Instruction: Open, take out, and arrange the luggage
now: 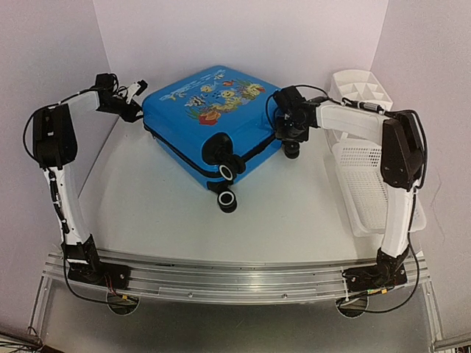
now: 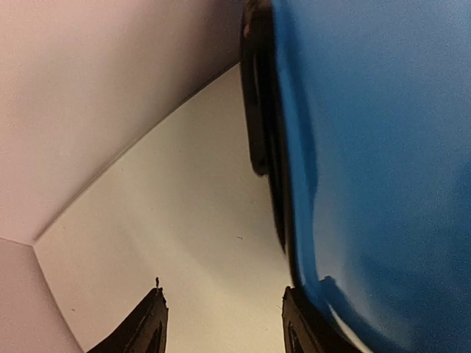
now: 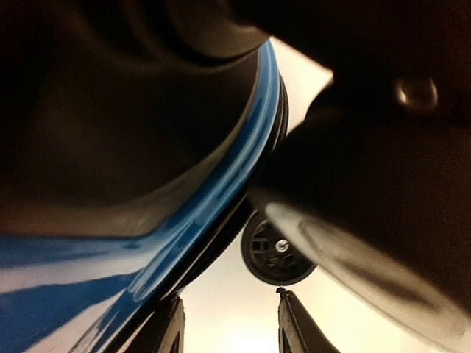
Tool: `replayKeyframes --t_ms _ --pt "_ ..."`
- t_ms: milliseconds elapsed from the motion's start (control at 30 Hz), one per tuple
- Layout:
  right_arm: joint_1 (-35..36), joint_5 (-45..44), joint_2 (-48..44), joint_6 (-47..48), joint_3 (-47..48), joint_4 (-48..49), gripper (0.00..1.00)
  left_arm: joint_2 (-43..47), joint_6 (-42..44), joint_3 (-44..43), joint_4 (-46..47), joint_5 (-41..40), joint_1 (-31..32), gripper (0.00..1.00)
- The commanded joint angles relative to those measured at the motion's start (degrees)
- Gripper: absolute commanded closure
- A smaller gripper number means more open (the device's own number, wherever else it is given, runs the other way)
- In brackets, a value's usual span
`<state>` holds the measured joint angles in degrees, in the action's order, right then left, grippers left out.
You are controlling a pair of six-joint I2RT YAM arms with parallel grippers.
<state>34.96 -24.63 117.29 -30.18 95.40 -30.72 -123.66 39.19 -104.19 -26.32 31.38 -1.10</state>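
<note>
The luggage (image 1: 206, 110), a bright blue hard-shell case with a fish print on its lid, lies flat at the back of the table, zipped shut. Two of its black wheels (image 1: 228, 184) point toward me. My left gripper (image 1: 135, 110) hangs at its far left corner. In the left wrist view the left gripper (image 2: 224, 327) is open over bare table, its right finger (image 2: 302, 327) close against the blue shell (image 2: 383, 147) below the black zip band (image 2: 257, 110). My right gripper (image 1: 283, 132) sits at the case's right corner. There the right gripper (image 3: 229, 331) is open and empty, just above a wheel (image 3: 276, 254).
A white slatted basket (image 1: 364, 184) lies along the table's right side, with a white divided organiser (image 1: 360, 88) behind it. Pale walls close in the back and both sides. The table (image 1: 184, 228) is bare in front of the case.
</note>
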Motion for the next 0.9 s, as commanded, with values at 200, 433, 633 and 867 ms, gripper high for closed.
replayKeyframes --t_ms 200,433,633,867 --pt "7.1 24.4 6.6 11.4 6.2 18.5 0.61 17.1 29.6 6.5 -25.4 19.1 11.6 0.48" --pt "8.7 29.1 11.8 11.3 12.9 20.4 0.61 21.5 29.7 11.6 -27.8 20.6 12.1 0.49" --pt "8.7 21.2 10.2 9.3 9.9 20.5 0.61 23.4 24.3 6.6 -30.4 24.9 7.6 0.47" --pt "8.5 19.6 6.3 10.1 4.7 20.4 0.6 22.8 10.4 5.0 -12.4 16.4 -1.6 0.47"
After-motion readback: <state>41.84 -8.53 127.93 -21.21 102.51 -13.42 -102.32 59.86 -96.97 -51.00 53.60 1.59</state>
